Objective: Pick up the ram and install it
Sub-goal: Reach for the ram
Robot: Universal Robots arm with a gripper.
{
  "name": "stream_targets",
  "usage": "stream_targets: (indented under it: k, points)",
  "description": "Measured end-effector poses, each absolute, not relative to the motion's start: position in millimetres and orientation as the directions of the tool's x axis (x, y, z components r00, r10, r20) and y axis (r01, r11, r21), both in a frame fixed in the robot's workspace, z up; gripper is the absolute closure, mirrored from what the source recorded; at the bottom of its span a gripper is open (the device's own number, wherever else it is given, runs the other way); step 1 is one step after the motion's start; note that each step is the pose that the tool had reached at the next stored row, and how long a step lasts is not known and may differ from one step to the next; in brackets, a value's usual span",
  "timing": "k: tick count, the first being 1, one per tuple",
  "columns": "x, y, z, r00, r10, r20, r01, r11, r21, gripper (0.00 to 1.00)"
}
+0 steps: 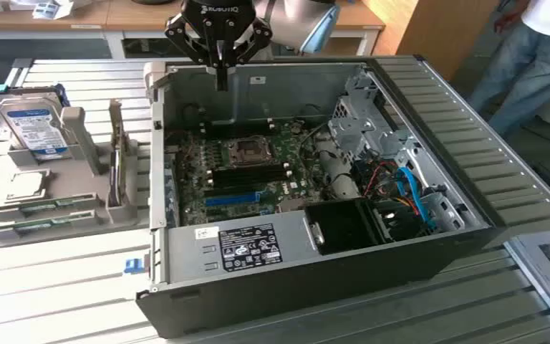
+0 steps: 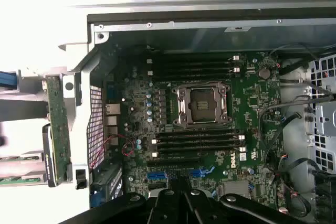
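The ram point(image 1: 44, 207) point(image 2: 12, 158) lies flat in a groove of the grey holder point(image 1: 84, 143). In the exterior view this holder stands on the slatted table point(image 1: 55, 287), at nine o'clock from the open computer case point(image 1: 447, 251). A second green stick point(image 1: 32, 229) lies in the next groove, just beside the ram toward six o'clock. On the same holder we see a hard drive point(image 1: 29, 127) standing upright at twelve o'clock from the ram. An upright expansion card point(image 1: 115, 168) is at three o'clock from the ram, between it and the case. The gripper point(image 1: 221, 81) point(image 2: 181, 195) hangs over the far wall of the case, at twelve o'clock from the motherboard point(image 1: 208, 208) point(image 2: 247, 108), and it is well apart from the ram. Its fingers are pressed together, closed only on themselves. In the wrist view we look down on the processor socket point(image 2: 203, 104), and the black memory slots point(image 2: 197, 141) lie just beside it. A person's legs point(image 1: 523, 64) stand at two o'clock from the case.
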State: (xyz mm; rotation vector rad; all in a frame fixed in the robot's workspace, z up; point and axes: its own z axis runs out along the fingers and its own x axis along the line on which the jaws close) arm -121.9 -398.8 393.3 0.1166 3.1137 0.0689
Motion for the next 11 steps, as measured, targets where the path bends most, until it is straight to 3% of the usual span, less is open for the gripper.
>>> stream_targets:
  k: [11]
  points:
    - [-121.9, -398.8, 393.3, -0.997, 0.075, -0.023, 0.074, 0.996, 0.045, 0.9]
